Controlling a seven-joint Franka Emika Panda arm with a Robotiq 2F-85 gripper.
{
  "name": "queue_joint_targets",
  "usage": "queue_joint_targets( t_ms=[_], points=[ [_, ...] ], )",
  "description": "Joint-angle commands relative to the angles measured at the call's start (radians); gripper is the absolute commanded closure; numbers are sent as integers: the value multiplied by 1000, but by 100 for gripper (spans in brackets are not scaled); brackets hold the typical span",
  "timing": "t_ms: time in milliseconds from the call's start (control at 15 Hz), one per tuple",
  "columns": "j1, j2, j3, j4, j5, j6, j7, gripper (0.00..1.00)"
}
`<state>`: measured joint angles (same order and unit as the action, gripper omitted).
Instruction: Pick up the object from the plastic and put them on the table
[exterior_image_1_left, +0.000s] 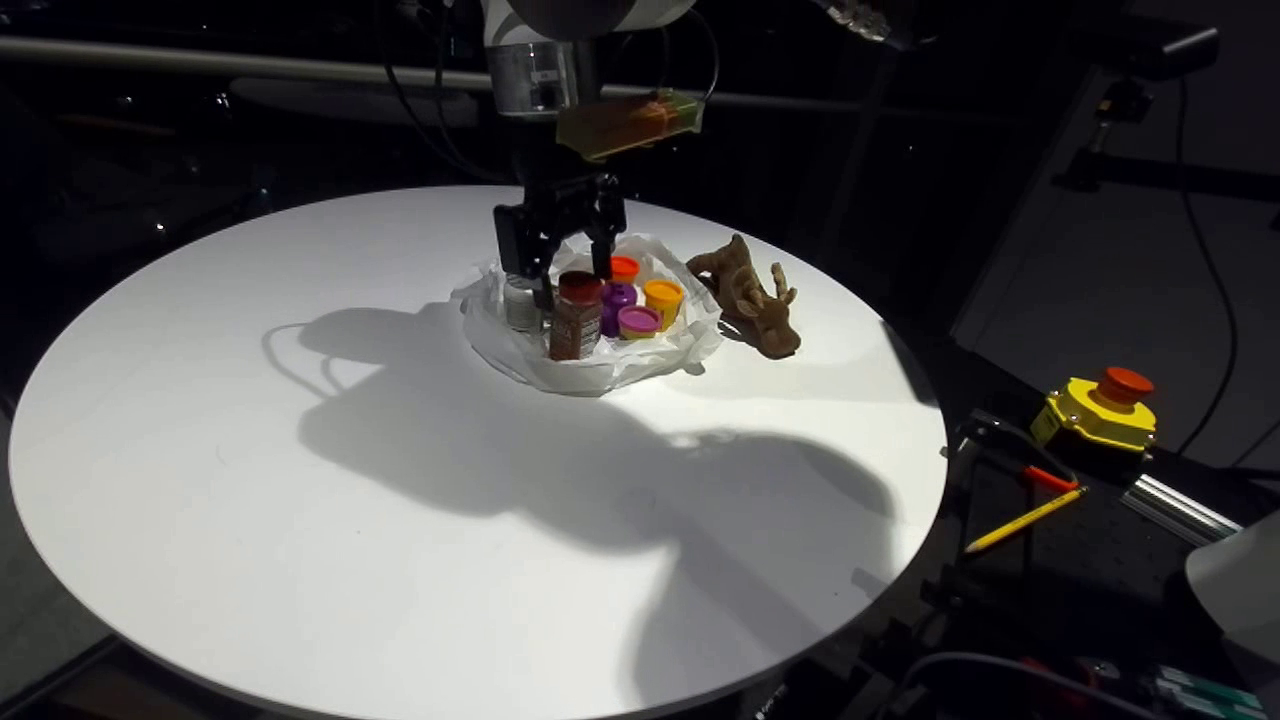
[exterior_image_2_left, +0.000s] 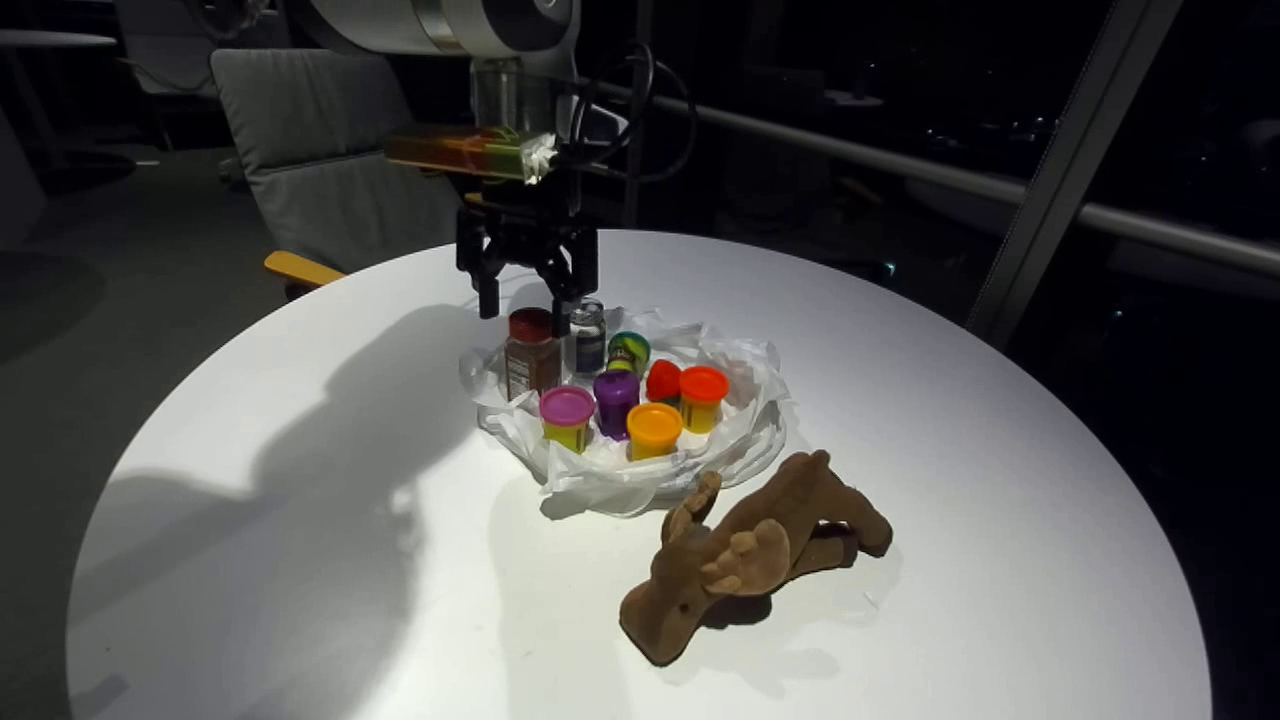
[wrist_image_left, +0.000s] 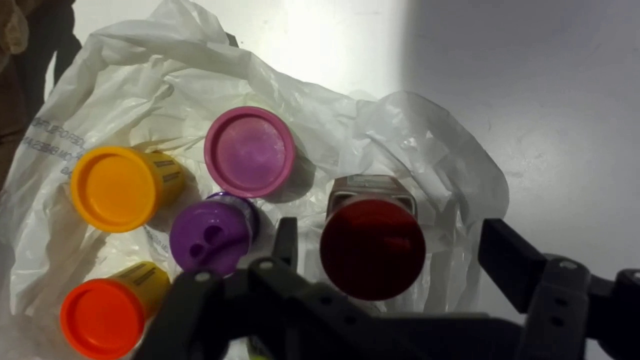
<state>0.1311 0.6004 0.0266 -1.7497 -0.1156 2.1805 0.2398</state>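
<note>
Crumpled white plastic (exterior_image_2_left: 600, 490) lies on the round white table (exterior_image_1_left: 330, 600). On it stands a brown jar (exterior_image_2_left: 532, 365) with a red cap (wrist_image_left: 372, 250). Around the jar are a grey-white can (exterior_image_2_left: 587, 338), a pink-lidded tub (wrist_image_left: 250, 152), a purple piece (exterior_image_2_left: 616, 405), an orange-lidded tub (exterior_image_2_left: 655, 428), a red-lidded tub (exterior_image_2_left: 703, 385), a red piece (exterior_image_2_left: 663, 382) and a green-yellow piece (exterior_image_2_left: 628, 352). My gripper (wrist_image_left: 393, 245) is open above the jar, one finger on each side of the cap, with gaps on both sides. The gripper hides part of the can in the wrist view.
A brown animal figure (exterior_image_2_left: 720, 570) lies on the table beside the plastic. Off the table edge sit a yellow box with a red button (exterior_image_1_left: 1100, 410) and a pencil (exterior_image_1_left: 1025, 520). A grey chair (exterior_image_2_left: 330, 160) stands behind the table.
</note>
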Motion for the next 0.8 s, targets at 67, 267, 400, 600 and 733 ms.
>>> queue_joint_targets(
  t_ms=[67,267,400,600,733],
  points=[
    [17,38,-13,47,-5,-21,-11,46],
    [26,35,-23,43,-10,-21,8,70],
    [37,13,-34,25,-19,-18,40,75],
    [65,-46,-48,-8,-33,-18,100,75],
    [88,-88,-43,-14,-39,-35,133,75]
  ],
)
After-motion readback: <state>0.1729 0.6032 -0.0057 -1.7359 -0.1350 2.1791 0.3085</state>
